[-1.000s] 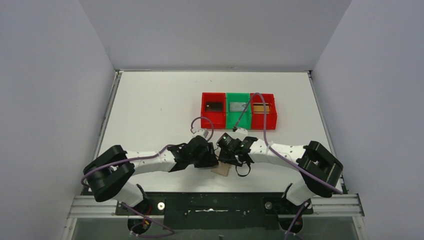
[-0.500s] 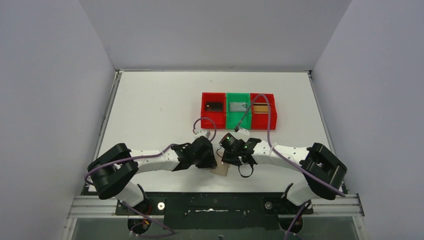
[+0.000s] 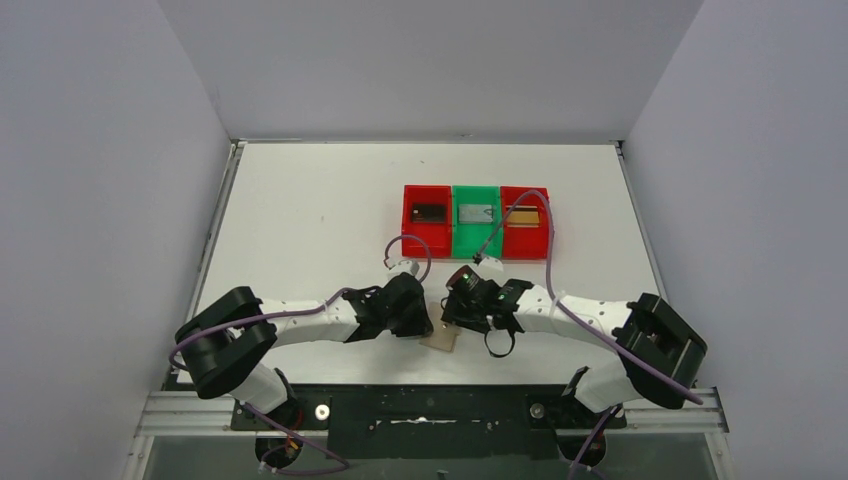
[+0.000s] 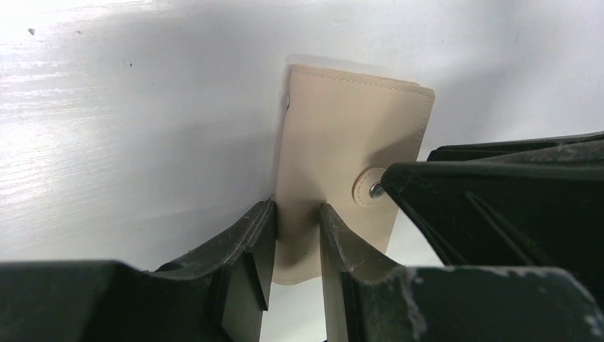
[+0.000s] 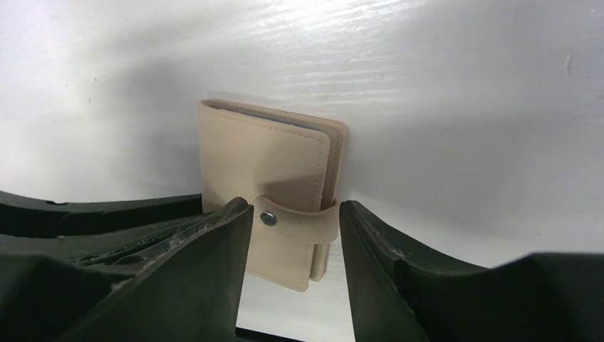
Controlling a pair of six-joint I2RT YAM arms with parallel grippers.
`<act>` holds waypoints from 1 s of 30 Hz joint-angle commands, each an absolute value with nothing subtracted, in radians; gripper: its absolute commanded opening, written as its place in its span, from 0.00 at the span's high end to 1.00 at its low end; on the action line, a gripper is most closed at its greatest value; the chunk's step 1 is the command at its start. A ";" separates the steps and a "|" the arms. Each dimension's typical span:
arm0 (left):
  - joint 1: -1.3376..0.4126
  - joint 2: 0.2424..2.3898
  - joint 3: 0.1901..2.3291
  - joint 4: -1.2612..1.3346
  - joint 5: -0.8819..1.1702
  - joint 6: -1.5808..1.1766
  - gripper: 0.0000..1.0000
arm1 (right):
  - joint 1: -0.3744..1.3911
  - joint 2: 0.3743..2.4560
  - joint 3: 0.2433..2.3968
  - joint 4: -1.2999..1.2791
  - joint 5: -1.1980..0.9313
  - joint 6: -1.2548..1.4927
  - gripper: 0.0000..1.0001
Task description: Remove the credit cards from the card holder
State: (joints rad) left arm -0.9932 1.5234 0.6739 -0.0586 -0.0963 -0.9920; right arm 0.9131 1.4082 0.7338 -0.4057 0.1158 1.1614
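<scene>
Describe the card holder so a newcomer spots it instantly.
On the white table, at the near edge, the left gripper and right gripper meet. The card holder lies flat beneath them: small, tan, snapped shut, unlike the red and green trays farther back.

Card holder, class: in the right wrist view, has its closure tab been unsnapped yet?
No, the card holder lies folded shut, with its tab wrapped round the edge and snapped onto the front.

Tan card holder (image 5: 263, 167) folded shut, tab (image 5: 295, 217) snapped, flat on table (image 3: 300, 220); credit cards (image 3: 523, 214) flat, one per tray (image 3: 440, 238).
</scene>
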 commanded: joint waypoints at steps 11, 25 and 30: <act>-0.997 1.508 0.636 -0.058 -0.096 -1.019 0.79 | 0.961 1.512 0.806 -0.450 0.174 1.212 0.55; -0.993 1.510 0.624 -0.062 -0.115 -1.038 0.83 | 0.941 1.340 0.692 -0.270 0.129 1.174 0.94; -0.992 1.513 0.622 -0.062 -0.112 -1.041 0.84 | 0.905 1.311 0.661 -0.250 0.089 1.170 0.96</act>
